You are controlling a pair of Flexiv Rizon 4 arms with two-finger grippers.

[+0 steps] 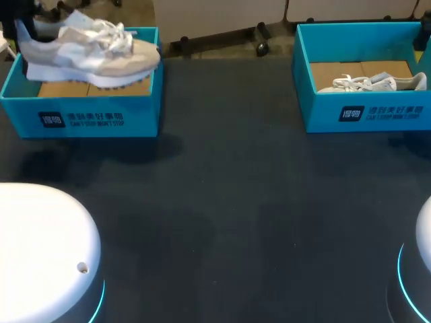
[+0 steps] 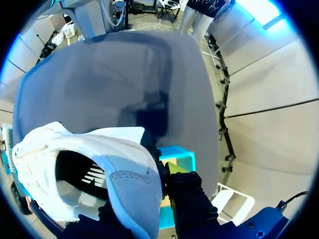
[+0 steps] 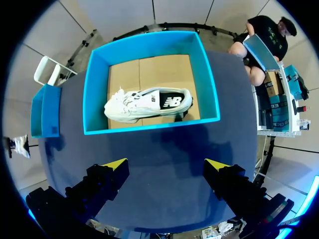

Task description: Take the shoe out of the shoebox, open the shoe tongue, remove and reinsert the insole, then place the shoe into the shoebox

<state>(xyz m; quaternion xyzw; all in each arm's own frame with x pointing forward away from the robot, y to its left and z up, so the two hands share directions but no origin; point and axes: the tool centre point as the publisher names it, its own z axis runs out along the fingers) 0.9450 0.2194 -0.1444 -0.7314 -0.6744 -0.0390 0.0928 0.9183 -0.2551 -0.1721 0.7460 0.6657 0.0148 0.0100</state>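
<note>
The beige sneaker point(image 1: 94, 54) is gripped at its heel by the left hand point(image 2: 154, 179), which is closed on the heel collar. One yellow fingertip point(image 2: 175, 167) is seen pressed against the outside of the heel; the other is hidden by the shoe. The sneaker is held raised over the left shoebox point(image 1: 87, 118), with its sole well above the box's rim and its toe pointed toward the right. This teal box is set at the far left of the dark tabletop point(image 1: 222, 202).

The right hand point(image 3: 166, 169) is kept open, its fingers spread wide above bare tabletop, just short of the right shoebox point(image 1: 363, 111). In that box a white sneaker point(image 1: 374, 84) is laid on its side on the cardboard floor, well apart from the hand.
</note>
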